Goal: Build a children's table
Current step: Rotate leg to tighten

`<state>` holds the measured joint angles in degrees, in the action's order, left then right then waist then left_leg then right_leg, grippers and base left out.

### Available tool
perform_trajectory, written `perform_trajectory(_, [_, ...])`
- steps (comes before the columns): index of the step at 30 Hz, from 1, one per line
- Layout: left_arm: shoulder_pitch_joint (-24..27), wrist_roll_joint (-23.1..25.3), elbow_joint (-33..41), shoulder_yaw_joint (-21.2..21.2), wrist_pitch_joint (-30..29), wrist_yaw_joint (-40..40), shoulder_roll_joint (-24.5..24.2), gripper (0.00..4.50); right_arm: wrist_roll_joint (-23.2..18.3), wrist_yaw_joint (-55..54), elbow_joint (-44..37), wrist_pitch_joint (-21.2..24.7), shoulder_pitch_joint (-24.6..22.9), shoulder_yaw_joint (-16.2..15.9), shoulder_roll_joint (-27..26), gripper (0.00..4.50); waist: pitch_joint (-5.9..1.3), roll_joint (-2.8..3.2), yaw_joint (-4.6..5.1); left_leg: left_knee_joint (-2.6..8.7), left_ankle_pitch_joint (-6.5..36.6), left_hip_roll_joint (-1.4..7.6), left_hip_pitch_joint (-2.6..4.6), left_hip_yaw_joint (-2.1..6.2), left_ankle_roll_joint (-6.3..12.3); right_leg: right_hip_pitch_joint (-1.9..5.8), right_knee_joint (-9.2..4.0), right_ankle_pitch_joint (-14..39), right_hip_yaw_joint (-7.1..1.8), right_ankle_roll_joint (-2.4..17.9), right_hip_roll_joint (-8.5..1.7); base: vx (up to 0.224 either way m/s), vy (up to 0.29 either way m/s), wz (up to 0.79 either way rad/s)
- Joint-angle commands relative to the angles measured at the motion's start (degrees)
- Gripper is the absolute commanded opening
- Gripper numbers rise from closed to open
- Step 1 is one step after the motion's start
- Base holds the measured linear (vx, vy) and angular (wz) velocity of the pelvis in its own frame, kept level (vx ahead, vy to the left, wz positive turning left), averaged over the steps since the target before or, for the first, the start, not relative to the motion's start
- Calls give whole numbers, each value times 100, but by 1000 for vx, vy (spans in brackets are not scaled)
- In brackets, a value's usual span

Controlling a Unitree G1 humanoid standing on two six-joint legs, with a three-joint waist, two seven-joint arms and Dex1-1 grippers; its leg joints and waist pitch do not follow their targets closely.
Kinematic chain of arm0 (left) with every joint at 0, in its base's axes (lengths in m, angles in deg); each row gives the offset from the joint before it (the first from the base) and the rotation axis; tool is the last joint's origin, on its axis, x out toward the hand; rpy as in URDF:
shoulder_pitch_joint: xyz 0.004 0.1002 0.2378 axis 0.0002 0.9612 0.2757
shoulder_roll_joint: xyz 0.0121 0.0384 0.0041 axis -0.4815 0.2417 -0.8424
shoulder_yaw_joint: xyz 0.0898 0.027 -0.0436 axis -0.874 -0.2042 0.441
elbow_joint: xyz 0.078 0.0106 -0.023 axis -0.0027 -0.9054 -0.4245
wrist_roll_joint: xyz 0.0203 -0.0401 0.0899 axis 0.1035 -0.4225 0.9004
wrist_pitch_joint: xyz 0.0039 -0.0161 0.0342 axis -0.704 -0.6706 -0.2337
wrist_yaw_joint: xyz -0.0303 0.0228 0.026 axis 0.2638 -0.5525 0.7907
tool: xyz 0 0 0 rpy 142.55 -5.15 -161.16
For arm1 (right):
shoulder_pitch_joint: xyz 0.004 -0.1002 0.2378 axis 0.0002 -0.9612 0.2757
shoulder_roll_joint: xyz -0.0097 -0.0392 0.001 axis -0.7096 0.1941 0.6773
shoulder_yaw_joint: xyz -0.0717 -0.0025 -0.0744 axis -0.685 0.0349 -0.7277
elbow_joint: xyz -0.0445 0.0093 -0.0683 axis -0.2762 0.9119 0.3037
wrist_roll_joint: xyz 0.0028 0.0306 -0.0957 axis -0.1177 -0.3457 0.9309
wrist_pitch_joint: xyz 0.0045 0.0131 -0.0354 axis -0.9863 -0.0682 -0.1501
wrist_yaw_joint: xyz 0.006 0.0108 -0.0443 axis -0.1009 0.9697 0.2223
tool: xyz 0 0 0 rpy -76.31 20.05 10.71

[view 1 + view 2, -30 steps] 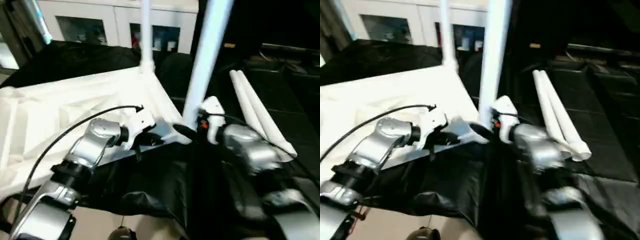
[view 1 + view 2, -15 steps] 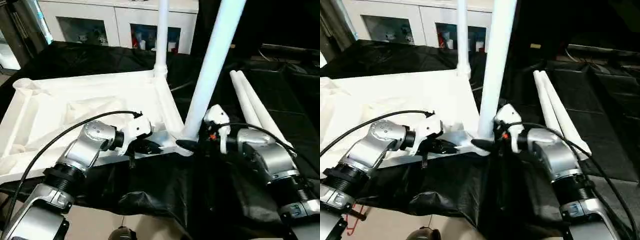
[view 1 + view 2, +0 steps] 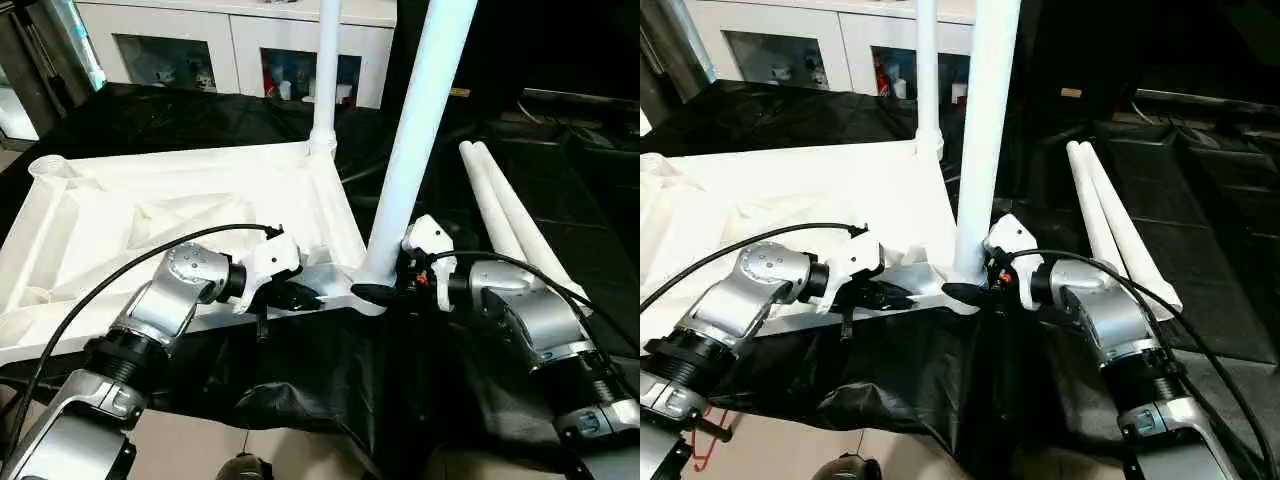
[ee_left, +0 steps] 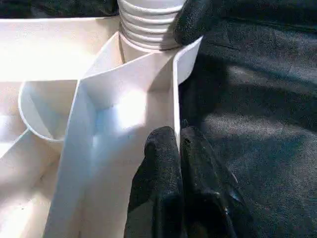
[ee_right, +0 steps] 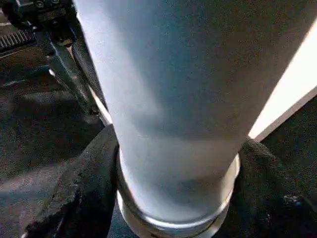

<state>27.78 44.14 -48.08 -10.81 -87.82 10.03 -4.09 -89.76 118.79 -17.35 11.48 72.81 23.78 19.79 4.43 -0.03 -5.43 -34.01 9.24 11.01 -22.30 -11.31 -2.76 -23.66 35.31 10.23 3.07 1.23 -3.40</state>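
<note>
Children's table (image 3: 180, 215) lies upside down on the black-draped surface (image 3: 560, 190), near-corner leg (image 3: 415, 140) standing upright. Left tool (image 4: 179, 148) is pinched onto its rim, right tool (image 5: 173, 198) hugs the leg's base.

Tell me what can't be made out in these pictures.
- Near leg: top cut off by the head views' upper edge.
- Its thread's seating: right gripper and corner socket hide it.
- Cabinet contents: too small.
</note>
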Motion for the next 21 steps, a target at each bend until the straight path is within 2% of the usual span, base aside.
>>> perform_trajectory(1, [-10,-153,252,16,97,65,58,0,-57,98,-157,80,-105,-42,-16,276,-513,7,0,326,959,238,147,112,191,335,-362,638,-265,1329,-450,0,0,0])
perform_trajectory(5, [-33,-230,123,172,-67,-233,253,0,-65,-165,-36,49,-172,34,-181,275,-507,-10,-1,327,1002,237,147,111,178,334,-373,765,-267,1312,-458,0,0,0])
perform_trajectory(8, [-159,-238,-81,356,-223,-722,523,0,78,-801,258,-31,-130,157,-463,275,-485,-2,25,338,1140,228,163,115,91,311,-414,1107,-267,1262,-464,0,0,0])
perform_trajectory(10, [-378,-171,-316,492,-472,-1298,813,0,137,-1689,691,8,21,396,-898,275,-485,-15,54,344,1226,223,181,127,-13,299,-434,1344,-260,1222,-471,0,0,0])
perform_trajectory(11, [-378,-171,-316,492,-472,-1298,813,0,137,-1689,691,8,21,396,-898,275,-482,-23,81,350,1281,214,168,138,-43,314,-442,1470,-258,1177,-477,0,0,0])
perform_trajectory(13, [-566,-87,-531,542,-533,-1701,1021,0,117,-2374,1042,21,169,604,-1280,275,-473,-33,113,348,1364,203,176,140,-57,299,-482,1725,-260,1076,-481,0,0,0])
perform_trajectory(15, [-787,11,-843,572,-535,-2155,1265,0,103,-3030,1507,-46,391,781,-1695,275,-484,-35,134,346,1340,200,185,141,-81,278,-486,1738,-265,1054,-486,0,0,0])
perform_trajectory(17, [-869,69,-977,579,-531,-2326,1374,0,128,-3259,1715,-132,492,826,-1866,275,-487,-30,140,345,1340,204,184,138,-73,289,-488,1674,-265,1047,-483,0,0,0])
perform_trajectory(19, [-995,187,-1268,519,-437,-2604,1660,0,253,-3730,2301,-518,831,831,-2338,275,-485,-40,186,348,1289,190,169,133,-83,273,-483,1579,-265,1087,-479,0,0,0])
perform_trajectory(20, [-1005,187,-1306,511,-367,-2645,1711,0,256,-3712,2384,-593,891,817,-2417,275,-492,-34,192,347,1309,194,177,142,-80,292,-479,1572,-256,1101,-483,0,0,0])
perform_trajectory(21, [-1011,181,-1335,512,-290,-2677,1748,0,246,-3654,2437,-647,933,811,-2470,330,-486,-29,187,345,1320,199,167,137,-36,299,-484,1510,-264,1109,-493,0,0,0])
